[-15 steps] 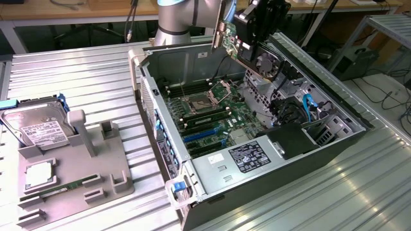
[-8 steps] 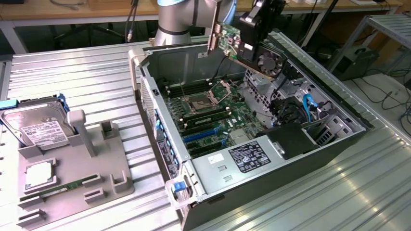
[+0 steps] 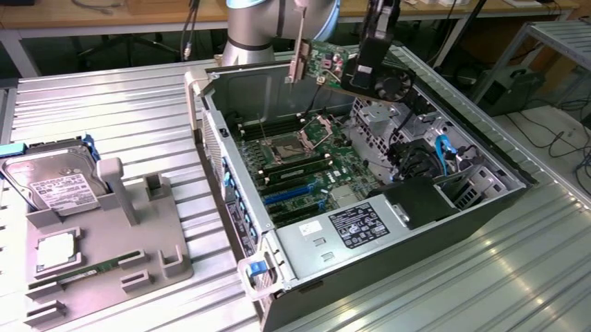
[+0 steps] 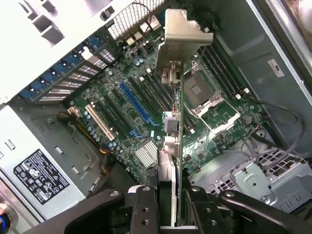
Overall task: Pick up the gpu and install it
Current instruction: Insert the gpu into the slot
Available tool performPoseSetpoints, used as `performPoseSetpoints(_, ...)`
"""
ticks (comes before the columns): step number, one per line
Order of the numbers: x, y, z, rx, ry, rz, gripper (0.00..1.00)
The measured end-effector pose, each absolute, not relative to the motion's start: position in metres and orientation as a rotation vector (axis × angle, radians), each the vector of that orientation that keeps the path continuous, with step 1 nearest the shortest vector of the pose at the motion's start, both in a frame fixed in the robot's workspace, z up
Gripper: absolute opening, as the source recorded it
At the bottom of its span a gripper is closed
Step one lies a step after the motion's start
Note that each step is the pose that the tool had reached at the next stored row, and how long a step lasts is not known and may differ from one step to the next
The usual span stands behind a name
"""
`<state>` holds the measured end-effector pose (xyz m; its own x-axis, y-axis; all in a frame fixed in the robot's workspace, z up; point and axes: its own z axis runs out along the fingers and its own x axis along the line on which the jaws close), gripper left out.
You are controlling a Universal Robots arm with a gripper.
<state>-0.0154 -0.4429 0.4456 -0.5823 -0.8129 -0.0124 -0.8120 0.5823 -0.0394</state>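
Exterior view first: we see the gpu [image 3: 322,61] as a thin green circuit board with a silver metal bracket at the end toward the exterior view's left. It is lifted clear in the air above the far end of the open computer case [image 3: 480,207]. In the wrist view the gpu [image 4: 181,122] appears edge-on as a narrow green line with the bracket at its far end. It hangs over the motherboard [image 4: 131,117], near the processor socket, and touches nothing below.

The gripper [image 3: 358,69] clamps the card's other end. In the wrist view the gripper [image 4: 170,207] has its two black fingers [image 4: 145,207] drawn in on either side of the board, gripping it between them. The arm [image 3: 249,28] rises behind the case, and its wrist comes down from above.

On the metal table [image 3: 120,104], well apart at the exterior view's left, a grey fixture [image 3: 115,259] carries a hard drive [image 3: 51,183].
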Motion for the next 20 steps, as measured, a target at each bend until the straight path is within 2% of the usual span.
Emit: performPoseSetpoints(20, -0.0154, -0.4429, 0.4456, -1.768, 2.557, -0.039, 0.27)
